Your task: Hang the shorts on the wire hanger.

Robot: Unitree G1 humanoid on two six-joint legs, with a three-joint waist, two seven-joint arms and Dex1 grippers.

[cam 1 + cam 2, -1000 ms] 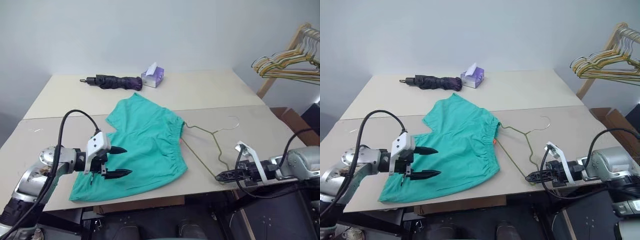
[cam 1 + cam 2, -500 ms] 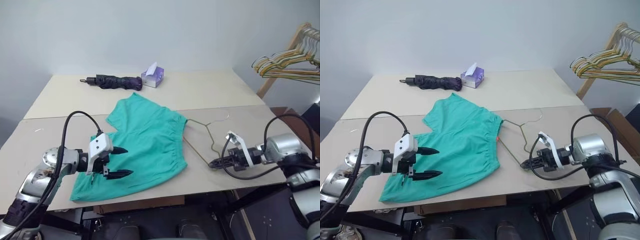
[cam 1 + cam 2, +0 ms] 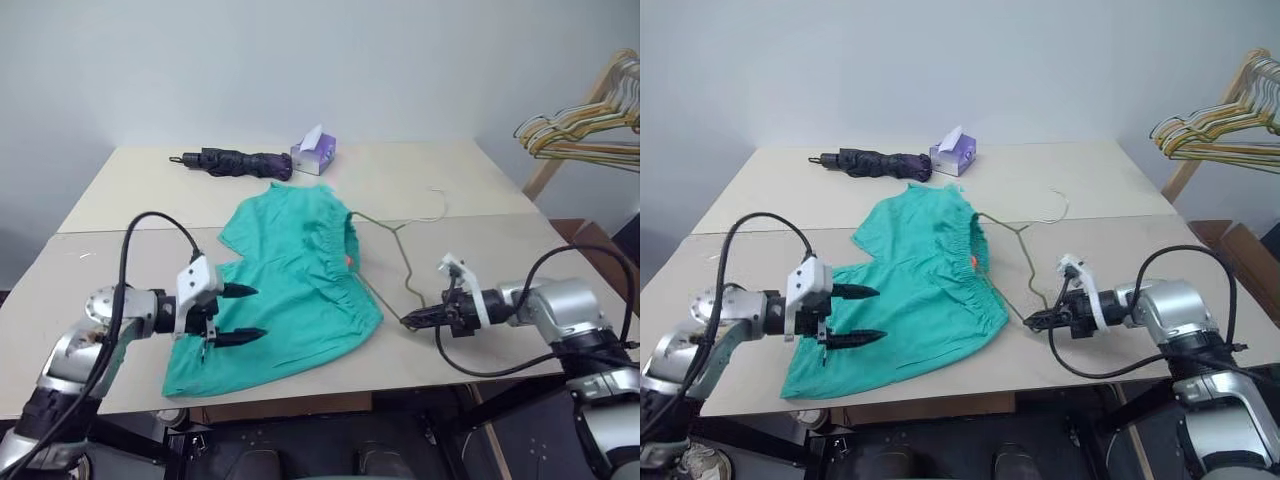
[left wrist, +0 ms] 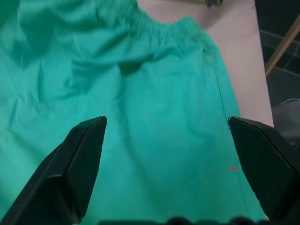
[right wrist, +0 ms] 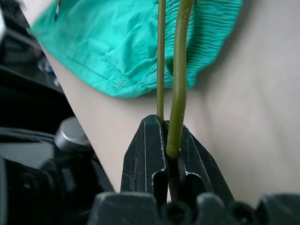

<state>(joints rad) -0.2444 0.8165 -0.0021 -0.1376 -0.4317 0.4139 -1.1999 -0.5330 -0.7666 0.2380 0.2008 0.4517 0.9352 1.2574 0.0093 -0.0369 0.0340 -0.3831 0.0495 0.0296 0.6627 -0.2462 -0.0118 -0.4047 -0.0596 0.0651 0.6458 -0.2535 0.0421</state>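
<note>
1. Right wrist view: my right fingers [image 5: 174,161] pinch the hanger [image 3: 385,262] corner beside the shorts [image 3: 290,275] on the tabletop [image 3: 480,250].
2. Left fingers [image 3: 232,313] hover spread over the shorts.
3. Next, I'd thread the hanger into the waistband.

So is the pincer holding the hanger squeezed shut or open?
Shut. The right pincer has its black fingers pressed together on the wire hanger, whose wire runs from between them toward the shorts.
</note>
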